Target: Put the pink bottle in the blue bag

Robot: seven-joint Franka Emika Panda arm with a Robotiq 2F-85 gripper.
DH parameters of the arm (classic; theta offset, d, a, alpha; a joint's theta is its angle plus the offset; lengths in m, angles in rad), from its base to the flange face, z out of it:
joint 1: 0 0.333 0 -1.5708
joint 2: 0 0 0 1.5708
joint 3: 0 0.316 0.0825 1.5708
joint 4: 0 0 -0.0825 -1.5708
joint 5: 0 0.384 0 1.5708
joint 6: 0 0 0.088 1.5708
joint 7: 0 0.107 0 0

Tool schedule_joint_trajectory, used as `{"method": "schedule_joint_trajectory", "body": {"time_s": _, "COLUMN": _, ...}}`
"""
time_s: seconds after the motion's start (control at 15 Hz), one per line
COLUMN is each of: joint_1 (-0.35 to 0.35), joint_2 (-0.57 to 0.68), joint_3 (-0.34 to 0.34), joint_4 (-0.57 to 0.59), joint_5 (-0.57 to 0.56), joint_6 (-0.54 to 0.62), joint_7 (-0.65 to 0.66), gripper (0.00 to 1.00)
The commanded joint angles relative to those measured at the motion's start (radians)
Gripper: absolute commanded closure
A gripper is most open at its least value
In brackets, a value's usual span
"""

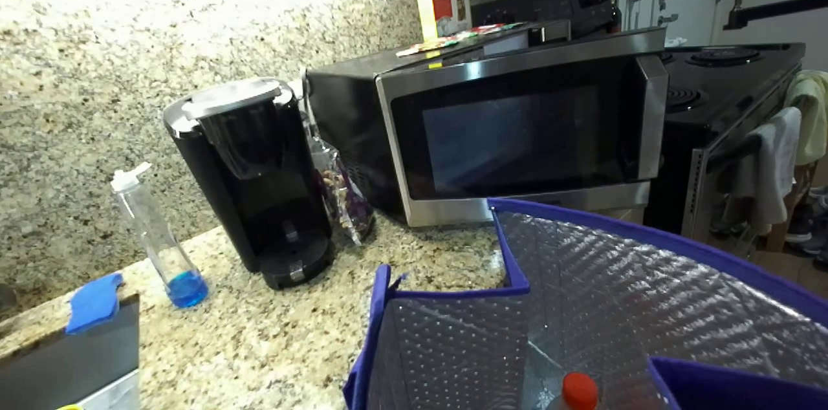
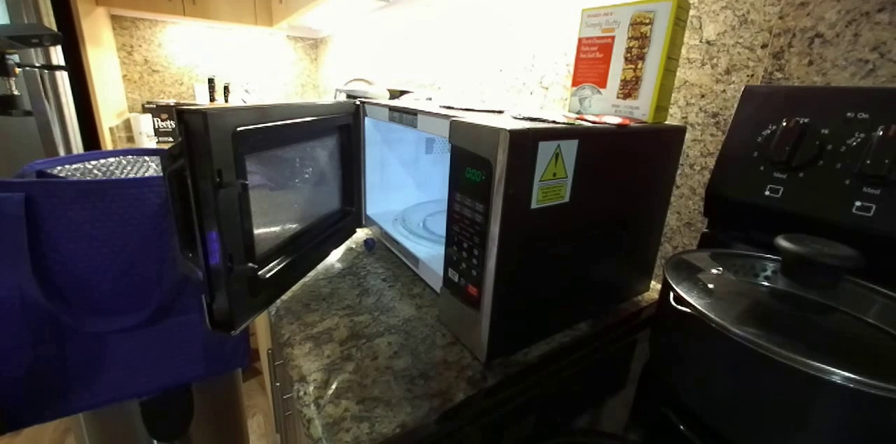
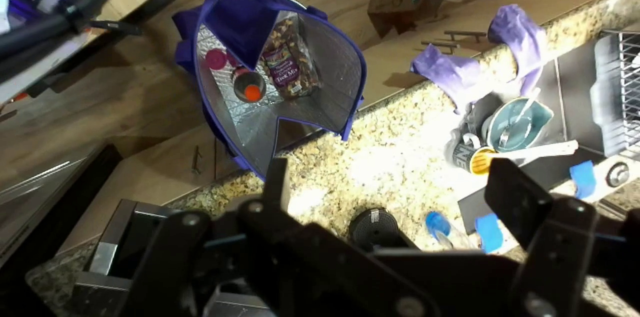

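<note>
The blue bag [image 3: 335, 57] stands open in the upper left of the wrist view, with its silvery lining showing. It also shows in both exterior views [image 1: 601, 268] [image 2: 91, 241]. A round magenta top [image 3: 216, 59], which looks like the pink bottle, is inside the bag by the wall. A folded blue flap partly hides more pink beside it. A red-capped bottle [image 1: 579, 390] and a trail mix packet [image 3: 287, 64] are also in the bag. My gripper [image 3: 392, 189] is open, with nothing between its fingers, above the counter beside the bag. The exterior views do not show it.
The microwave [image 2: 574, 241] has its door [image 2: 273, 206] swung open towards the bag. The coffee maker [image 1: 226, 158] and the clear bottle with blue liquid [image 1: 186, 288] stand on the counter. A mug [image 3: 467, 157] and a bowl [image 3: 515, 122] are by the sink. A lidded pot [image 2: 770, 346] is on the stove.
</note>
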Motion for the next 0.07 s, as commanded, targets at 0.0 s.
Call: {"method": "schedule_joint_trajectory", "body": {"time_s": 0.0, "joint_1": -0.007, "joint_2": -0.008, "joint_3": 0.011, "joint_4": -0.011, "joint_5": -0.005, "joint_6": 0.004, "joint_7": 0.000, "gripper": 0.00}}
